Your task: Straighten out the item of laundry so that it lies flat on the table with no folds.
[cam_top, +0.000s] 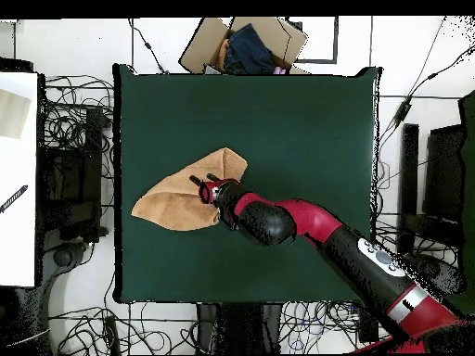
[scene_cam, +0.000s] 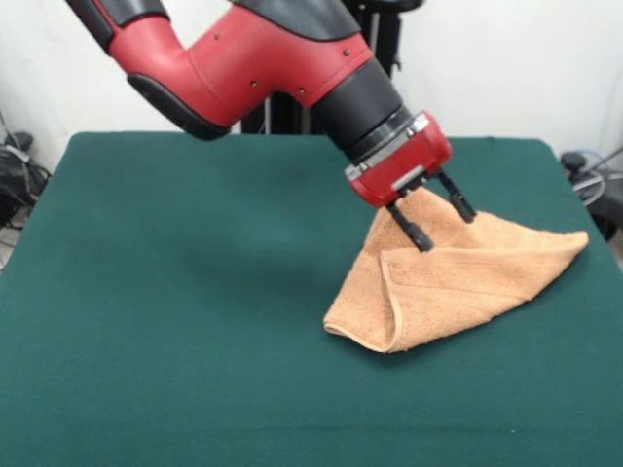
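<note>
The towel (scene_cam: 458,282) lies folded over itself on the desk (scene_cam: 175,321), its long axis running from a rounded near corner up to a point at the side. The tool (scene_cam: 438,222) hovers at its far edge, fingers apart, gripping nothing; the fold lies just below them.

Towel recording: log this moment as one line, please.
towel: folded over, not flat | claw: open, over towel's raised part | table: towel on it | task: unfinished

towel (scene_cam: 458,277): folded, on table (scene_cam: 175,292) | tool (scene_cam: 443,222): fingers spread, at towel's raised peak
</note>
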Available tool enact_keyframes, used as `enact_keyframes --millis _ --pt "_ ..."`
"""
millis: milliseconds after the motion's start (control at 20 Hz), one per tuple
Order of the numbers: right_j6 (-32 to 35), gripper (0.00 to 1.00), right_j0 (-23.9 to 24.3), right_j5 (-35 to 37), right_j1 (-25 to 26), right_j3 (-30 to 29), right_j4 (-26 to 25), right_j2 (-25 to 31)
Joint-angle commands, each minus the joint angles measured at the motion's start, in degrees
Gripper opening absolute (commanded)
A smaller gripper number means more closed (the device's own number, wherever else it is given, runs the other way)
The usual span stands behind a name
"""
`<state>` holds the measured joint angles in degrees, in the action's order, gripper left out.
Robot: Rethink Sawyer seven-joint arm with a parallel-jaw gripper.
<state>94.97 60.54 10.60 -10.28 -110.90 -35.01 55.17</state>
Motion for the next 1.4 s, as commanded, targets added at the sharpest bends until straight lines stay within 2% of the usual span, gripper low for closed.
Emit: enact_keyframes --millis 50,600,1400 --pt "-7.16 1.00 0.37 7.35 2.94 7.21 -0.54 3.27" --pt "-9.21 1.00 -0.37 10.14 4.38 10.64 -0.94 2.98" --pt "-16.63 1.00 -0.99 18.29 12.02 21.68 -0.21 4.97"
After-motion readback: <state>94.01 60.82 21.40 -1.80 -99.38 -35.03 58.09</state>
